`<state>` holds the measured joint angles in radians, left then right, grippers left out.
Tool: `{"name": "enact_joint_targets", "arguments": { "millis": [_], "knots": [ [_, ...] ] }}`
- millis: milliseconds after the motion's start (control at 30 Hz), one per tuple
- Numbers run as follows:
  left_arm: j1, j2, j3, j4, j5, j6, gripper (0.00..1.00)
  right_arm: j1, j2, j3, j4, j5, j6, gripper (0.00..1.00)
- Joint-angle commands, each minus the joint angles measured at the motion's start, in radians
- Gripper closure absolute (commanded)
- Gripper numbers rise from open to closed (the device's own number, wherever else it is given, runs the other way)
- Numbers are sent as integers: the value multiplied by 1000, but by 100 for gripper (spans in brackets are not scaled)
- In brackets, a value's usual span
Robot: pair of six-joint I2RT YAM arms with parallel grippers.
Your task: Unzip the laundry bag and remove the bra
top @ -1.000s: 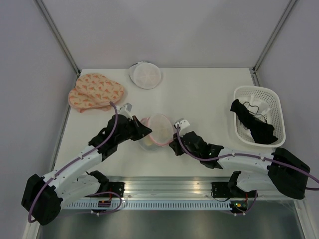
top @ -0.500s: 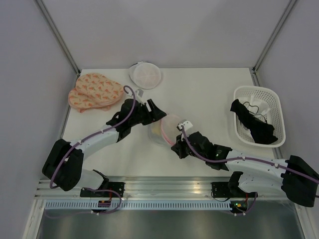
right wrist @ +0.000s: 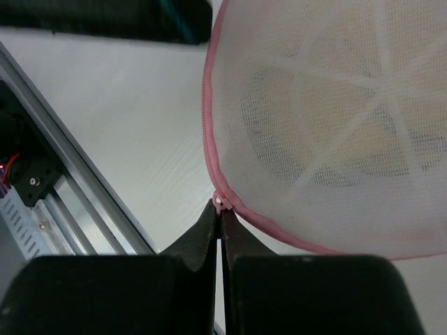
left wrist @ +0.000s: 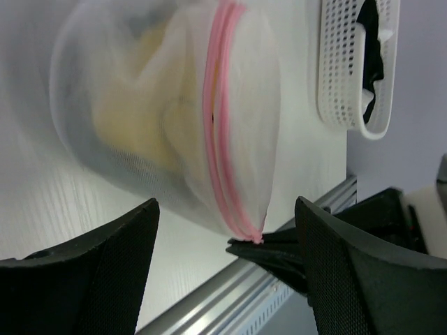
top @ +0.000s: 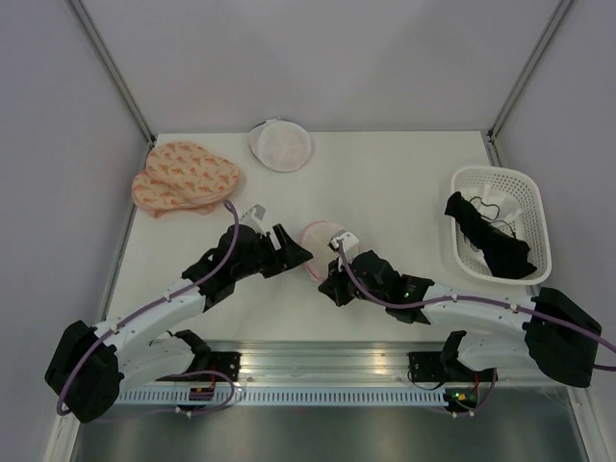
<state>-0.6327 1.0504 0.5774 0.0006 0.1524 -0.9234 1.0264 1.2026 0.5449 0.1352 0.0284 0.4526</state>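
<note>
Left tool (top: 293, 249) drawn back since earlier, fingers wide, empty. Round white mesh laundry bag with pink zipper (top: 322, 236) just ahead of it on table (top: 404, 183). Right tool (right wrist: 221, 211) pinched tight on white zipper pull (right wrist: 221, 203) at bag's near edge.

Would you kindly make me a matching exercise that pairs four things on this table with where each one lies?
Things:
1. mesh bag with pink zip
2. white basket
3. orange patterned garment
4. round white pouch

Places:
A. right side
B. far edge, near the middle
C. far left corner
D. middle, towards the near edge

Pairs: 1-D, 2-A, 3-C, 4-B
</note>
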Motion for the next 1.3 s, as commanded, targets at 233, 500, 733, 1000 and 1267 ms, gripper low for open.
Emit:
{"name": "enact_joint_targets", "arguments": {
  "millis": [233,500,733,1000,1267],
  "knots": [
    [-139,8,-27,33,-62,-126,26,29,80,90,125,-93,23,99],
    [-142,28,-28,41,-99,-120,98,58,69,96,72,-70,23,100],
    [-125,-46,-11,-57,-180,-80,98,66,58,99,-124,9,38,100],
    [-114,-63,16,-87,-133,-8,98,67,34,78,-342,366,127,99],
    [-75,-1,114,-129,-96,172,98,-6,166,210,-563,847,296,100]
  ]
}}
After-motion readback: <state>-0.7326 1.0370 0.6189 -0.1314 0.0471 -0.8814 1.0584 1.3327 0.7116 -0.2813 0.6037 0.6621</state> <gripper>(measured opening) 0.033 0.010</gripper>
